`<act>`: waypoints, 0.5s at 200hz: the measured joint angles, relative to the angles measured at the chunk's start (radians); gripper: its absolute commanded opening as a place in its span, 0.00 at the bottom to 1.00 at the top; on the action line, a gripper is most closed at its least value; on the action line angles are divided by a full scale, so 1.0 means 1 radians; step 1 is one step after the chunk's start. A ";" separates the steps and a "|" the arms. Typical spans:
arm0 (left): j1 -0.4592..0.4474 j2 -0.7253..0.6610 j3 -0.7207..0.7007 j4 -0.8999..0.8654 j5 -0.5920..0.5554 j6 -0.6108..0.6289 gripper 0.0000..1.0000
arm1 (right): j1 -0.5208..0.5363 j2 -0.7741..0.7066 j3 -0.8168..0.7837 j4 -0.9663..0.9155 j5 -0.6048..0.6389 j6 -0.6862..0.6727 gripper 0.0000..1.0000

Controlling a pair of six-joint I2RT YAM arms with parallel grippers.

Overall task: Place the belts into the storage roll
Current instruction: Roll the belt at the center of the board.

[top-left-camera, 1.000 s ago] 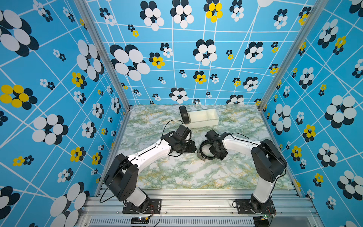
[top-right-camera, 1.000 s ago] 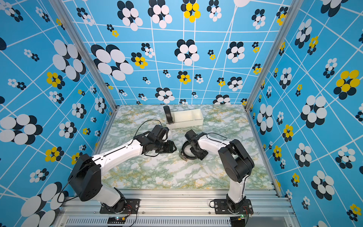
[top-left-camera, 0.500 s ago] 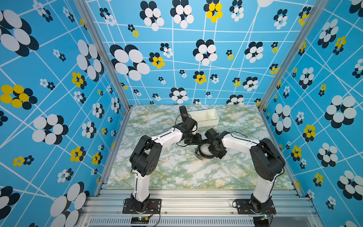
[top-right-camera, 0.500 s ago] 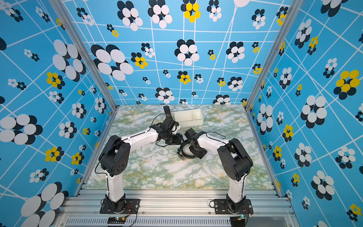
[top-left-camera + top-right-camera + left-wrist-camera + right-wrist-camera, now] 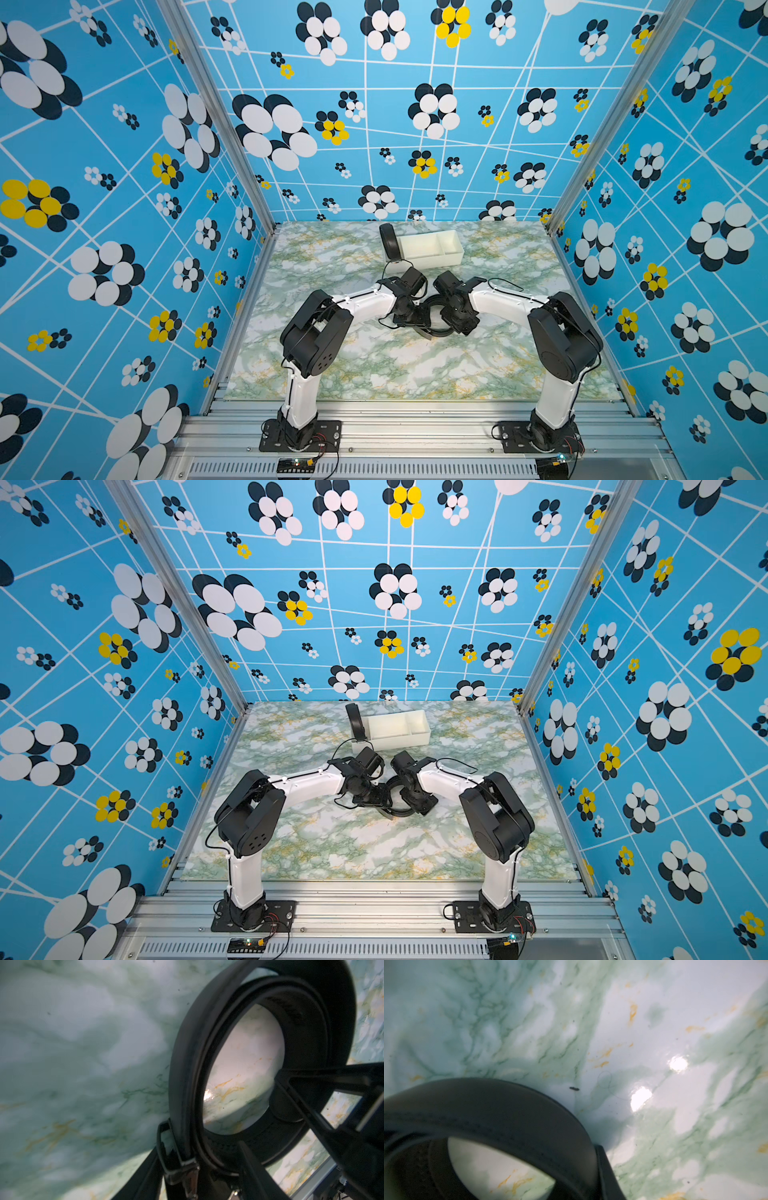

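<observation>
One belt [image 5: 436,332] lies as a loose black coil on the marble table's middle, seen in both top views [image 5: 399,812]. My right gripper [image 5: 451,318] is shut on its right wall; in the right wrist view the strap [image 5: 508,1109] runs into the right gripper [image 5: 583,1178]. My left gripper [image 5: 415,322] is open, straddling the coil's left wall at the buckle [image 5: 180,1163], in the left gripper [image 5: 197,1169]. A second coiled belt [image 5: 388,243] stands on edge at the left end of the off-white storage roll [image 5: 451,253]; I cannot tell whether it is inside or against it.
The storage roll [image 5: 419,729] sits near the back wall, with dividers and bare compartments. Aluminium posts and patterned blue walls close in both sides. Thin black cables loop off both wrists. Both arm bases stand on the front rail.
My left arm has folded upward at the elbow and its gripper has come in against the coil's left side. The right gripper has kept its hold with the coil almost in place.
</observation>
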 measured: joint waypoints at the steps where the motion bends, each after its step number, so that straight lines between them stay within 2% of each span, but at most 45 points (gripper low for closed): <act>1: -0.001 0.000 0.000 0.000 -0.002 -0.002 0.55 | 0.000 0.000 0.000 0.000 0.000 0.000 0.16; 11: -0.006 0.000 -0.002 0.004 -0.013 -0.023 0.48 | 0.000 0.000 0.000 0.000 0.000 0.000 0.16; 22: -0.008 0.000 -0.002 0.009 -0.016 -0.040 0.44 | 0.000 -0.001 0.000 0.000 0.000 0.000 0.16; 30: -0.011 0.000 0.000 0.008 -0.023 -0.056 0.35 | 0.000 -0.001 0.000 0.000 0.000 0.000 0.16; 66: -0.024 0.000 0.015 -0.002 -0.053 -0.090 0.19 | 0.000 -0.009 -0.012 0.012 -0.003 0.000 0.16; 100: -0.028 0.003 0.027 -0.021 -0.068 -0.097 0.14 | 0.000 -0.018 -0.025 0.030 -0.006 -0.003 0.24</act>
